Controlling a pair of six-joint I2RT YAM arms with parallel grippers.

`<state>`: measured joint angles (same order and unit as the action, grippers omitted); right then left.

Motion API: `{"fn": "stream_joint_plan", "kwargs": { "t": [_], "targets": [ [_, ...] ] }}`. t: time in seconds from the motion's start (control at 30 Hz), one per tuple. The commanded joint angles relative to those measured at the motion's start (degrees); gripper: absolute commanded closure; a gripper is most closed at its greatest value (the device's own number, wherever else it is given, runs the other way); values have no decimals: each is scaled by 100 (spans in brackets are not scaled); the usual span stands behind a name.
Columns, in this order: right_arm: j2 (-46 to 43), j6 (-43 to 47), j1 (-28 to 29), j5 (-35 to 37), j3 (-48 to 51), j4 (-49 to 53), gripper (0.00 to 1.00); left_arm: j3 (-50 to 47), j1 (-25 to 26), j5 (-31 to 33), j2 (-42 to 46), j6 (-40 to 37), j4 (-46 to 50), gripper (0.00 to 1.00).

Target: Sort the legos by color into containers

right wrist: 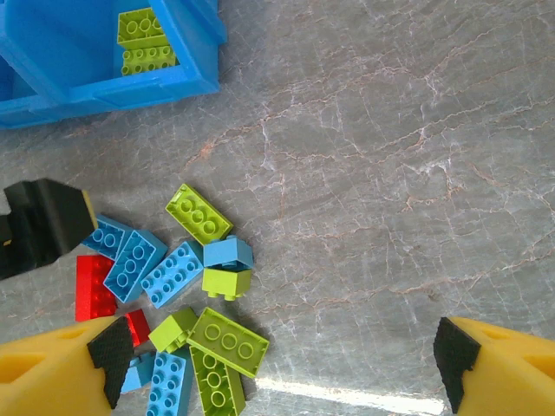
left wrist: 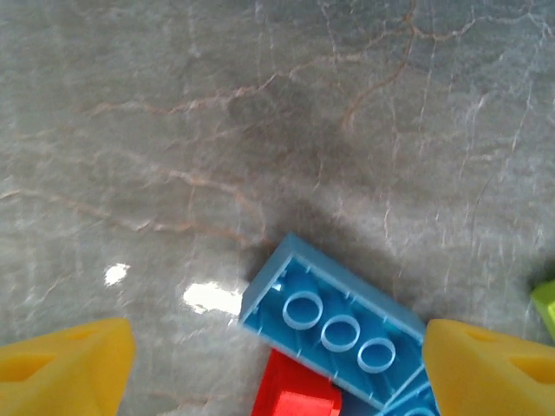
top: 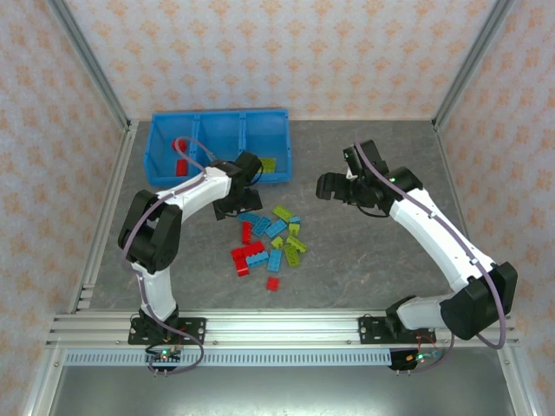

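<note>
The tabletop (top: 364, 260) carries everything: at its far left stands the tray (top: 217, 113), whose left compartment holds red bricks (top: 181, 165) and whose right one holds green bricks (right wrist: 146, 42). The left pincer (top: 238, 206) hangs low between the tray and the pile, its jaws spread wide and gripping nothing. The right pincer (right wrist: 277, 364) is off to the right of the pile, also spread wide and empty. The legos (top: 269, 238) yet to be sorted lie jumbled mid-tabletop, red, blue and green mixed, several touching or overlapping. In the left wrist view a blue brick (left wrist: 334, 325) sits between the yellow fingertips, its ringed side facing the camera, resting against a red brick (left wrist: 299, 394). These bricks look light, rigid and not at all fragile, but their smooth plastic sides are likely slick, so a skewed pinch could squirt one out. The best hold is probably across the short width, pads flat on the two long walls near the middle, with neighbours kept out of the jaws.
</note>
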<state>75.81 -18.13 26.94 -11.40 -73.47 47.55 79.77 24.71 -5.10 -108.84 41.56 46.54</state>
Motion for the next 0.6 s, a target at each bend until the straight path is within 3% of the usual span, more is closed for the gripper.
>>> {"fn": "stream_joint_plan", "kwargs": {
  "t": [0.0,0.17,0.4,0.57],
  "targets": [
    [-140,-58,-27,77,35,-28,8,205,-78,-609,-356,-368,-355,10],
    [-150,-133,-31,127,17,-79,8,84,-105,-901,-686,-275,-450,13],
    [-172,-173,-30,121,114,-114,8,-390,-188,-987,-542,-6,-433,32],
    [-159,-162,-31,59,116,-142,8,-807,-221,-1284,-211,551,-965,44]
  ]
}}
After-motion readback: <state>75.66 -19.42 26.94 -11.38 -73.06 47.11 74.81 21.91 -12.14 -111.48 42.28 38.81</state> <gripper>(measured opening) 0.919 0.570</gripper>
